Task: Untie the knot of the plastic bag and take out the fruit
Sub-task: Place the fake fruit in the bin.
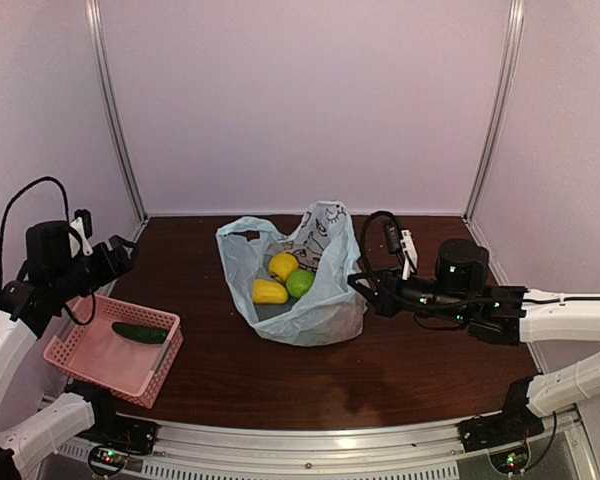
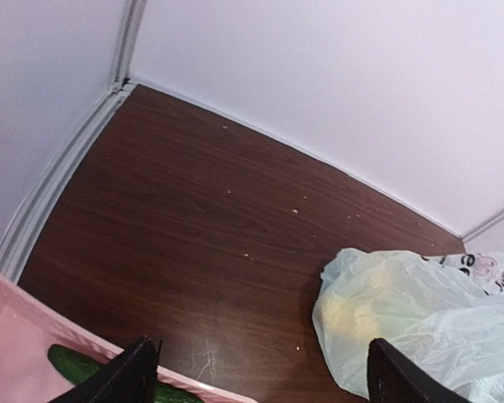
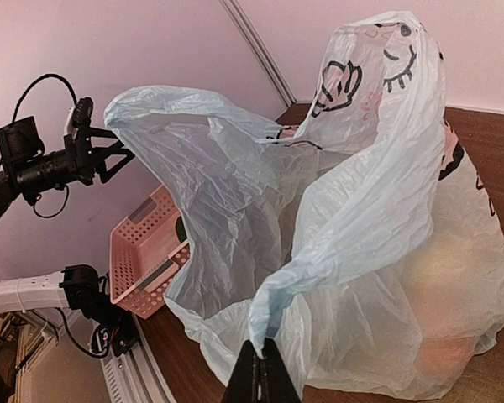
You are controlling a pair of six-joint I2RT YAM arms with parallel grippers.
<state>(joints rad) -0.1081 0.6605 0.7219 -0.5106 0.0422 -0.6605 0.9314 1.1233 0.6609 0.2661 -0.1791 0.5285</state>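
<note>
The pale blue plastic bag stands mid-table with its mouth open; no knot shows and its handle loops stand apart. Inside lie two yellow fruits and a green one. My right gripper is shut on a twisted strip of the bag's rim, holding it at the bag's right side. A dark green cucumber-like fruit lies in the pink basket. My left gripper hangs above the basket's far side, open and holding nothing; its fingers frame bare table, with the bag to the right.
The pink perforated basket sits at the table's near left corner, beside the left arm's base. White walls close the back and sides. A metal rail runs along the near edge. Dark wood table lies between basket and bag.
</note>
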